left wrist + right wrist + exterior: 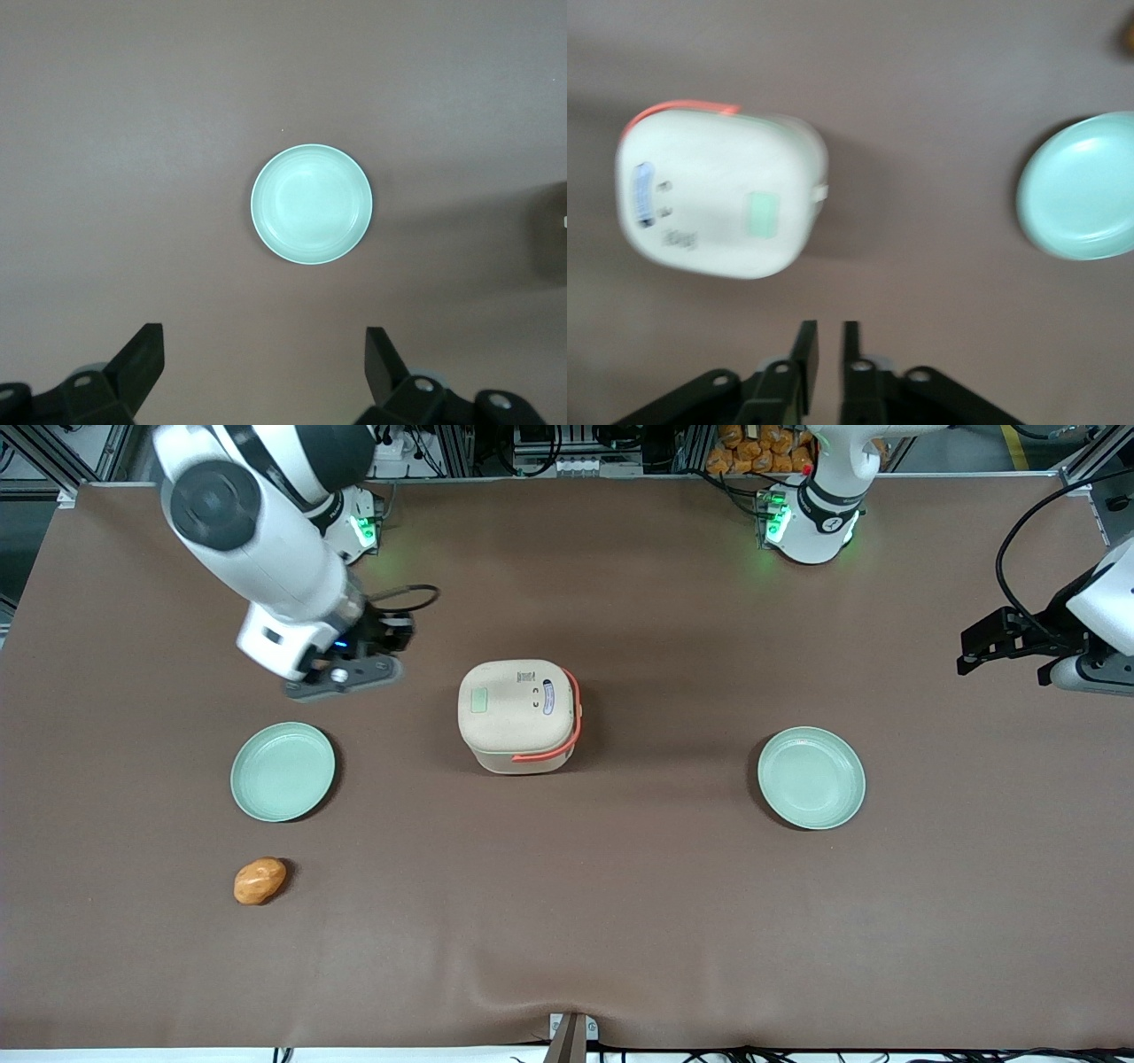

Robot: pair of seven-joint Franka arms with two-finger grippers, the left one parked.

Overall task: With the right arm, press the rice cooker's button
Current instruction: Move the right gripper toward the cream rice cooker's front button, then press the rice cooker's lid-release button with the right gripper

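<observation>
Brown cloth-covered table, lab racks at the back edge. Cream rounded-square rice cooker w/ speckled lid & coral-orange handle sits mid-table, lid down, a pale green patch on top. White jointed right arm hangs above the table toward its own end; its black two-finger gripper has fingers nearly together, only a thin gap, nothing held, apart from the cooker. Two pale green round plates: one near the gripper, other toward the parked arm's end. Small orange-brown bread-like lump lies nearer the front camera than the first plate.
</observation>
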